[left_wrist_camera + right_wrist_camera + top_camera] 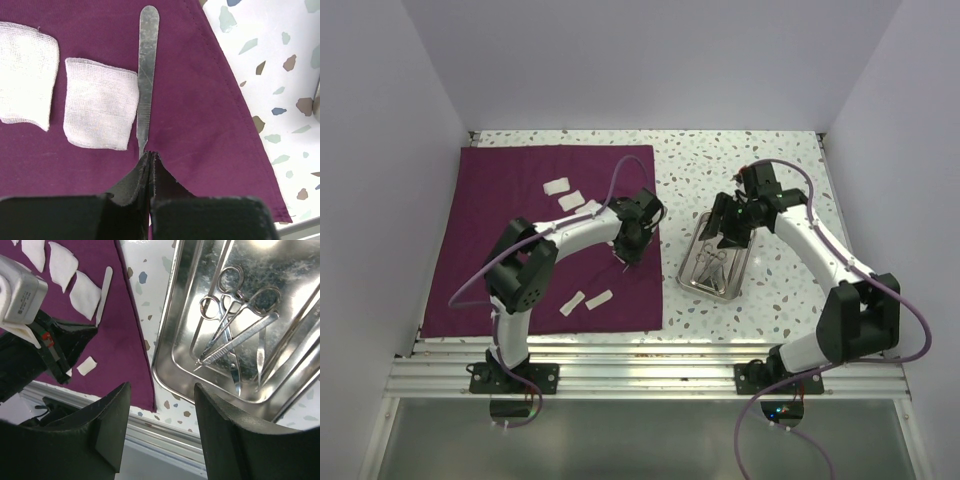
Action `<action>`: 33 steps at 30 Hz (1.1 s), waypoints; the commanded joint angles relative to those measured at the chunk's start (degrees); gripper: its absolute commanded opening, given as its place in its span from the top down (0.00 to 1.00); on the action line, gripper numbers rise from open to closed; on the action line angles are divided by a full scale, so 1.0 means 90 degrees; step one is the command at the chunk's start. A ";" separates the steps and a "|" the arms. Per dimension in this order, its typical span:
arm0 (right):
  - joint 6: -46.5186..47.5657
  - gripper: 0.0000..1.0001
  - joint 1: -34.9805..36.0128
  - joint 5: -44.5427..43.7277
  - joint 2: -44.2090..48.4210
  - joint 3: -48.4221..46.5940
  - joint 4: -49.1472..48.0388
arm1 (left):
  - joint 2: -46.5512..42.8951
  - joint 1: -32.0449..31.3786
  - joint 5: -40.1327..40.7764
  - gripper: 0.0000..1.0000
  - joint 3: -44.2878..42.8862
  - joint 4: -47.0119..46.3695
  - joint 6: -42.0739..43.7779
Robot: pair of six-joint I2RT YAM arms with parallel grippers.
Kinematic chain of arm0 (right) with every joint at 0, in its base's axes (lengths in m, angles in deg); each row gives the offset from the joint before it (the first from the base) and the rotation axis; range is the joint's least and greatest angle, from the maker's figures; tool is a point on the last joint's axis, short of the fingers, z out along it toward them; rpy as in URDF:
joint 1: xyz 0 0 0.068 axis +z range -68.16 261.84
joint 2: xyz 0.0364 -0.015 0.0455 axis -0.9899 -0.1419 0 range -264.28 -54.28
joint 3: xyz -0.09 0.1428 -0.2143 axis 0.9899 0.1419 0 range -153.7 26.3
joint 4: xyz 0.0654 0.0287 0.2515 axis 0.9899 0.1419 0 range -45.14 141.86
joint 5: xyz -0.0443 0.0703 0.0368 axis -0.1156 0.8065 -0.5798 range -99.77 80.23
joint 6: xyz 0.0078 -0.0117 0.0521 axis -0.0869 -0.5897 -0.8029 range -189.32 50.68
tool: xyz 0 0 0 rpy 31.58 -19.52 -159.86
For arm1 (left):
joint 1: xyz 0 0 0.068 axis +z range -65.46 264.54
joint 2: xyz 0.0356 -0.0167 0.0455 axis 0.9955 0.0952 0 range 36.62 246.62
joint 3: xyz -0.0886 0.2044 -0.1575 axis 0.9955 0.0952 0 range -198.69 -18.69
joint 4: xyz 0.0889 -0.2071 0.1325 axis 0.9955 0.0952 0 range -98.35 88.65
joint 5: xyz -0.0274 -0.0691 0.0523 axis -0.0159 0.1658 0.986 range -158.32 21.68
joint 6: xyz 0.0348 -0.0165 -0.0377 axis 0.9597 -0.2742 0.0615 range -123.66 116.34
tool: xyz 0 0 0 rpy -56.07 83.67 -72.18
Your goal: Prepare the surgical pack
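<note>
Left arm [575, 232] and right arm [815, 248] share white tubular links, boxy black joints and looping lilac cables [470, 278]. Left tool [150, 156] and right tool [161, 387] have matte black fingers, seemingly rubber-padded. Black base plates [515, 378] sit at the bottom of the frame.

Scalpel handle [147, 75] on cloth [490, 190]; tray [732, 284] to rt

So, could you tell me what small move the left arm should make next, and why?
Probably lift the left claw slightly: it is shut on the narrow end of the scalpel handle, which seems to lie flat on the maroon cloth beside a gauze pad, while the steel tray sits off the cloth.
</note>
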 commanded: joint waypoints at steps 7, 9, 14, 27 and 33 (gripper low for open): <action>-0.0164 0.42 0.0058 0.0372 -0.0214 -0.0080 -0.0376 | -0.0118 -0.0038 -0.0032 0.86 0.0048 0.0089 0.0051; -0.0154 0.42 0.0068 0.0353 -0.0214 -0.0022 -0.0376 | -0.0118 -0.0038 0.0075 0.82 0.0116 0.0041 0.0060; -0.0145 0.43 0.0068 0.0353 -0.0165 0.0067 -0.0356 | -0.0001 -0.0028 0.0164 0.81 0.0156 0.0050 0.0129; -0.0076 0.43 0.0068 0.0314 -0.0204 0.0057 -0.0336 | 0.0185 0.0098 0.0213 0.78 0.0322 -0.0077 0.0158; -0.0096 0.42 0.0068 0.0323 -0.0233 0.0057 -0.0346 | 0.0155 0.0206 0.0028 0.75 0.0429 -0.0155 0.0178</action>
